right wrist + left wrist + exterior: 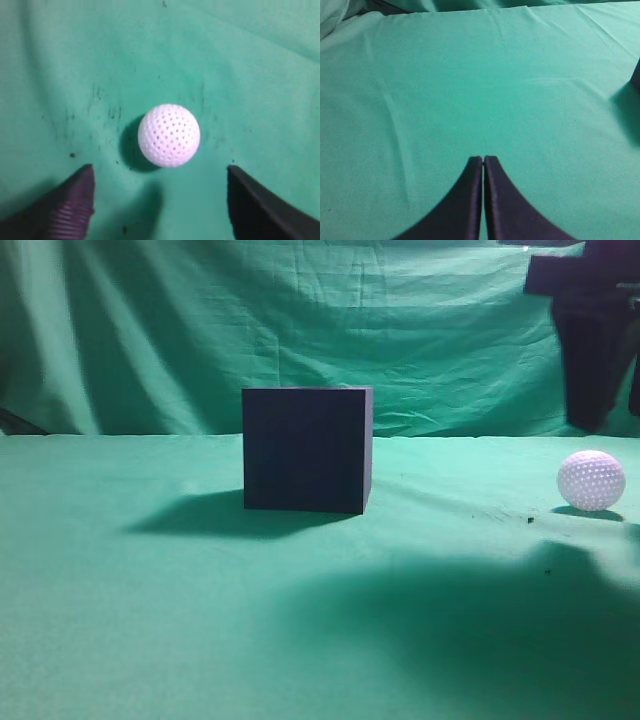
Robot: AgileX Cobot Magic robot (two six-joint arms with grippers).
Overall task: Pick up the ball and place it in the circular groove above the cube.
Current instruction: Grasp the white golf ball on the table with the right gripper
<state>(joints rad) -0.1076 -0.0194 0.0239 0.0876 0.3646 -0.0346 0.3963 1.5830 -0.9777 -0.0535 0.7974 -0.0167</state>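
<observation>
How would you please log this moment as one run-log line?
phase: pre-grasp | right gripper: open above ball | ball: on cloth, right of cube | left gripper: shut, idle

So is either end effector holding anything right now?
Nothing held. The ball lies on the cloth, untouched, ahead of the open right end effector; left end effector is shut, empty.

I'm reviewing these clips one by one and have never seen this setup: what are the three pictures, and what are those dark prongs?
They show one moment from three cameras. One looks along a table draped in green cloth at the dark cube and the white golf ball, lying apart to its right. The other two sit on the robot's wrists. The prongs are gripper fingers. The left gripper is shut and empty over bare cloth. The right gripper is open above the ball, its fingers on either side, not touching. Nothing is held.
</observation>
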